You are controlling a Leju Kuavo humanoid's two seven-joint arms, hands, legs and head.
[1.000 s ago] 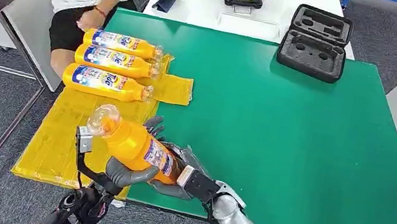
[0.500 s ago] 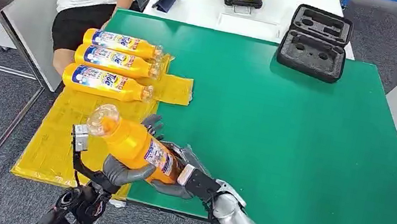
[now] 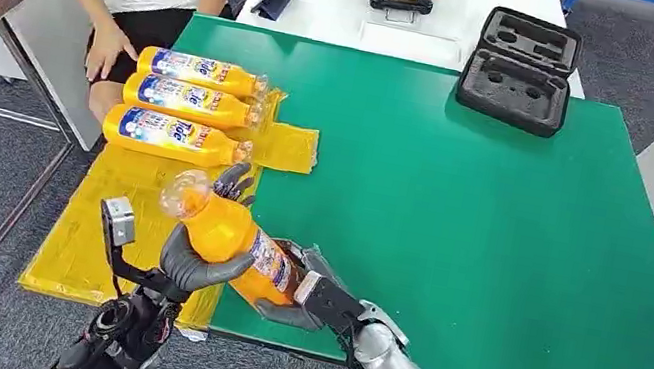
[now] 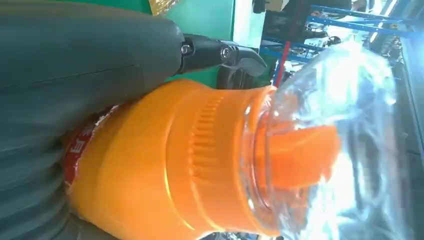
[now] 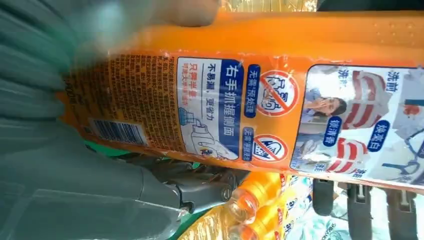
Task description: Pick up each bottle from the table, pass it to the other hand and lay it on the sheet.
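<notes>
- Head view: gripping one orange bottle (image 3: 227, 236), left hand (image 3: 193, 257) open beside its upper body, right hand (image 3: 289, 290) clasping its base, above the yellow sheet's (image 3: 91, 234) near right edge; lying farther left, three bottles (image 3: 185, 104).
- Left wrist view: stretching open fingers (image 4: 220, 52) beside the bottle's shoulder.
- Right wrist view: pressing the thumb (image 5: 165, 192) against the labelled side.

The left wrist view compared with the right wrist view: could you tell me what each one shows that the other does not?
The left wrist view alone shows the held bottle's clear cap with the orange spout inside it, and the ribbed orange neck. The right wrist view alone shows the bottle's back label with its barcode and warning icons, and the capped ends of the bottles lying on the sheet. Both show the orange held bottle close up, a grey robot hand beside it, and some of the green table.
</notes>
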